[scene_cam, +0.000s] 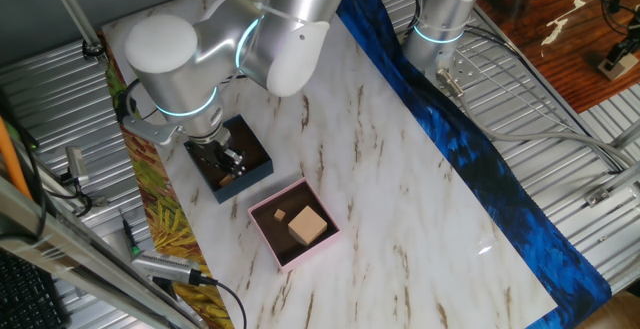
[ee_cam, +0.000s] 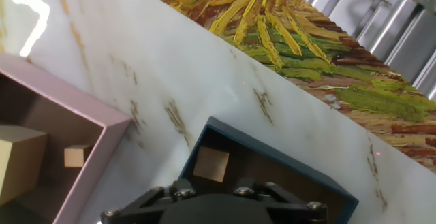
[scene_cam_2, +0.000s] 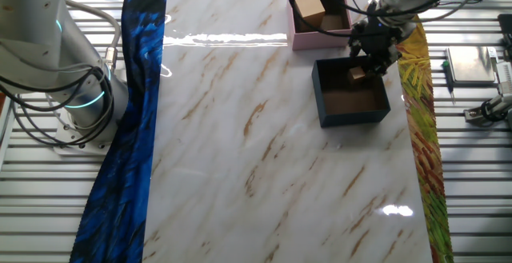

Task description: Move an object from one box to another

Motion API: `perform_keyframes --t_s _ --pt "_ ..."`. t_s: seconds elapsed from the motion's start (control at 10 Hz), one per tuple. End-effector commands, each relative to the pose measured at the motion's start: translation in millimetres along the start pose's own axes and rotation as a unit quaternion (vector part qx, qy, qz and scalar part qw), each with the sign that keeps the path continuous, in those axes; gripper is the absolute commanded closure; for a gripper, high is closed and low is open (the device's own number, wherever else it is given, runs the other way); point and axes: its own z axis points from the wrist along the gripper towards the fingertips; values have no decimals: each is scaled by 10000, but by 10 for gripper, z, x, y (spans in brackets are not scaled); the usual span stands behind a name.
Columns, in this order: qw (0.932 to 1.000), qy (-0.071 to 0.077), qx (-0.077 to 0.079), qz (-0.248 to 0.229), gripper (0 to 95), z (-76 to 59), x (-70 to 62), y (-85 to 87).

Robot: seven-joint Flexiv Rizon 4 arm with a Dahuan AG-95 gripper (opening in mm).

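Navy box [scene_cam_2: 352,103] holds wood cube [scene_cam_2: 357,73], end effector [scene_cam_2: 374,53] above

Bright, sharp; glare on marble table [scene_cam_2: 240,135]

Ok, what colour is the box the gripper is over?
Dark navy blue box with a brown inside, clearest in the other fixed view.

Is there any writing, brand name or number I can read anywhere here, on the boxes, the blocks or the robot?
None can be read in any view.
Navy-blue box: plain, no label.
Pink box: plain, no label.
Wooden blocks: bare faces.
Robot arm: only glowing teal rings, no lettering visible.
End effector: dark, no marking legible.
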Motion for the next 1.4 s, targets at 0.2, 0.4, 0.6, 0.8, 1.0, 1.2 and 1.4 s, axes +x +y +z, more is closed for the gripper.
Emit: perform_keyframes --t_s 0.2,0.4,0.6,0.8,1.0,1.2,1.4 --pt "9999 -37 2 -119 760 3 -10 -4" --pt "9999 -40 -2 -97 760 3 -10 -4" --pt "10000 -49 0 -51 760 3 -10 -4" --pt "10000 -49 11 -20 760 3 -10 -4" --pt "10000 -46 13 -19 760 3 -10 -4" --pt "10000 -44 17 -10 570 4 -9 -4" --pt "10000 -46 15 -26 570 32 -19 -6"
